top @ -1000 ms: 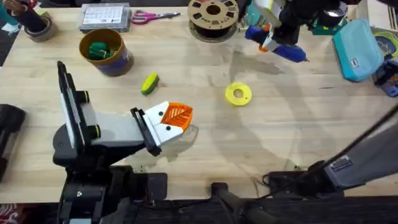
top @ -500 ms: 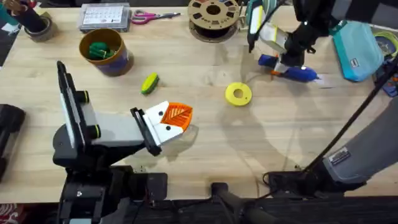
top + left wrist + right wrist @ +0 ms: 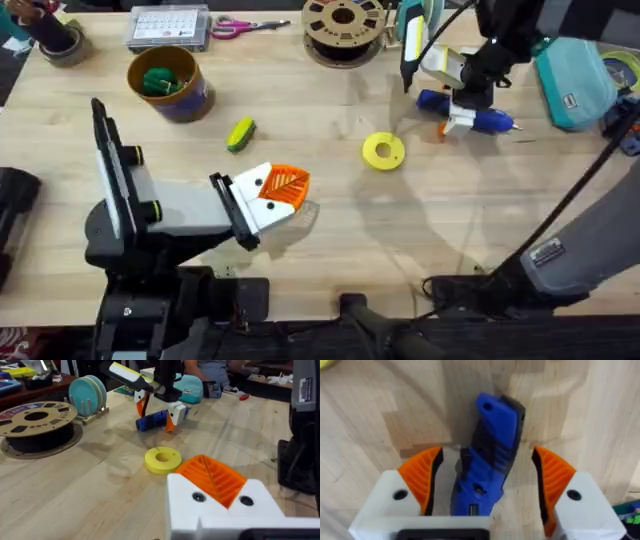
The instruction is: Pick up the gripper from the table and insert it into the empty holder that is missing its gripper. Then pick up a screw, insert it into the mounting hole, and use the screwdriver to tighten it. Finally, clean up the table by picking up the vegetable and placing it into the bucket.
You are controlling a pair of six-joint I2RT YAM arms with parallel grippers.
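The blue screwdriver (image 3: 478, 120) (image 3: 152, 420) (image 3: 490, 460) lies on the table (image 3: 480, 220) at the back right. My right gripper (image 3: 458, 112) (image 3: 487, 485) is open and straddles it, with an orange pad a little off each side. My left gripper (image 3: 283, 188) (image 3: 214, 479) rests near the front left, its white blocks shut with the orange ribbed tips pressed together. The yellow-green vegetable (image 3: 240, 133) lies between it and the bucket (image 3: 195, 100), which holds dark green pieces. The loose gripper, the empty holder and the screw are out of view.
A flat yellow ring (image 3: 383, 151) (image 3: 163, 459) sits mid-table. Along the back stand a filament spool (image 3: 343, 25) (image 3: 35, 422), scissors (image 3: 245, 25) and a calendar box (image 3: 168, 27). A teal case (image 3: 575, 75) lies at the far right.
My right gripper has come from the back edge toward the near side and down, and the blue screwdriver came with it. The left arm has not moved.
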